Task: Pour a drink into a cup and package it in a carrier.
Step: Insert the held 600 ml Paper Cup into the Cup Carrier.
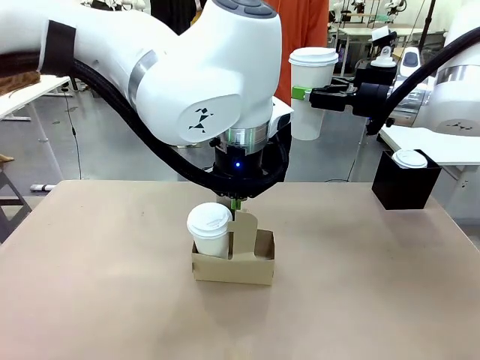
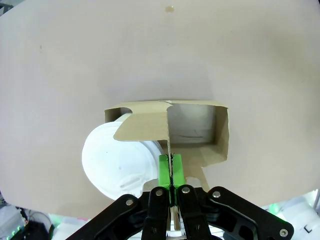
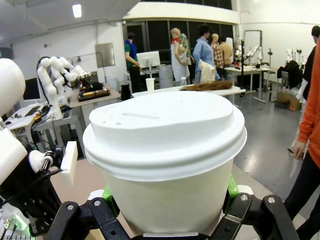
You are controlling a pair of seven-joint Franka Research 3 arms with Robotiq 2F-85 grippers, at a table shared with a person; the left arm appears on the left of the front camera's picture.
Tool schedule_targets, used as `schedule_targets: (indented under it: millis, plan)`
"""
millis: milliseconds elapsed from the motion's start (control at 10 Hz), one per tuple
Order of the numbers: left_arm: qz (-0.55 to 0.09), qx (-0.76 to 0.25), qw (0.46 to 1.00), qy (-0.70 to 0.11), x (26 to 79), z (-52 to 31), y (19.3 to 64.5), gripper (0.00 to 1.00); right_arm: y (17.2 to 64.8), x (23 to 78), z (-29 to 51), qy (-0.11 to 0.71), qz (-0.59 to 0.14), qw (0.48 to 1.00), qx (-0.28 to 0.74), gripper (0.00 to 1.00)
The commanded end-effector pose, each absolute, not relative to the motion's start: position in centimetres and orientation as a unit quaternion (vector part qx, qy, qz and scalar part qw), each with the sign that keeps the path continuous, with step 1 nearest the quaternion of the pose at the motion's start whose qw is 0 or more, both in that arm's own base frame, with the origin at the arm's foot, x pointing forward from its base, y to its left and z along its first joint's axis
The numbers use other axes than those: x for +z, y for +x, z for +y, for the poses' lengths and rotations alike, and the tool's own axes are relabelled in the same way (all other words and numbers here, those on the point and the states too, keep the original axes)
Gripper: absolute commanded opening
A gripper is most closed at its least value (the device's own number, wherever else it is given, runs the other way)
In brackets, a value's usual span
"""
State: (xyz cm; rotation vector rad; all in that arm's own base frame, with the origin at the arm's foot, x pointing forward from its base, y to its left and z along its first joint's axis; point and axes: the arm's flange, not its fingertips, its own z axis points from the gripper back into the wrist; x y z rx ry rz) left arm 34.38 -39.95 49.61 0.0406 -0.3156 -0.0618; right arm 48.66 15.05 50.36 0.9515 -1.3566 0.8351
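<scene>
A brown cardboard carrier [image 1: 251, 264] stands on the table at centre. One lidded white cup [image 1: 209, 228] sits in its left pocket; the other pocket [image 2: 196, 128] holds nothing. My left gripper [image 1: 235, 203] points straight down, shut on the carrier's upright centre handle [image 2: 168, 150], green pads [image 2: 164, 171] pressed together on the cardboard. High at the right, my right gripper [image 1: 309, 96] is shut on a second lidded white cup [image 1: 313, 75], held upright in the air. In the right wrist view this cup [image 3: 165, 150] stands between the fingers [image 3: 107, 194]. The drink is hidden under the lids.
A black square box [image 1: 405, 187] with another lidded cup [image 1: 409, 158] in it stands at the table's far right. A person in orange [image 1: 307, 22] stands beyond the far edge. Bare tabletop lies all around the carrier.
</scene>
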Motion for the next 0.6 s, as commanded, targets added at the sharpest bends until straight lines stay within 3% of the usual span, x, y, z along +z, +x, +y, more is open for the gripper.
schedule_targets:
  millis: [0, 200, 300, 400, 500]
  plan:
    - [-0.159, -0.030, 0.987, 0.022, 49.6, -39.9, 34.3, 0.02, 48.8, 50.8, 15.3, 0.408, -0.590, 0.597, 0.360, 0.89]
    - [-0.159, -0.030, 0.987, 0.022, 49.6, -39.9, 34.3, 0.02, 48.8, 50.8, 15.3, 0.408, -0.590, 0.597, 0.360, 0.89]
    - [-0.157, -0.031, 0.987, 0.020, 49.6, -39.9, 34.4, 0.62, 48.8, 50.8, 15.3, 0.408, -0.590, 0.597, 0.360, 0.89]
    - [-0.164, -0.029, 0.986, 0.011, 50.1, -39.2, 34.6, 0.61, 48.7, 50.4, 15.1, 0.410, -0.585, 0.600, 0.360, 0.89]
    - [-0.173, -0.032, 0.984, 0.006, 50.8, -38.8, 34.4, 1.00, 51.0, 50.7, 14.7, 0.438, -0.560, 0.603, 0.362, 0.89]
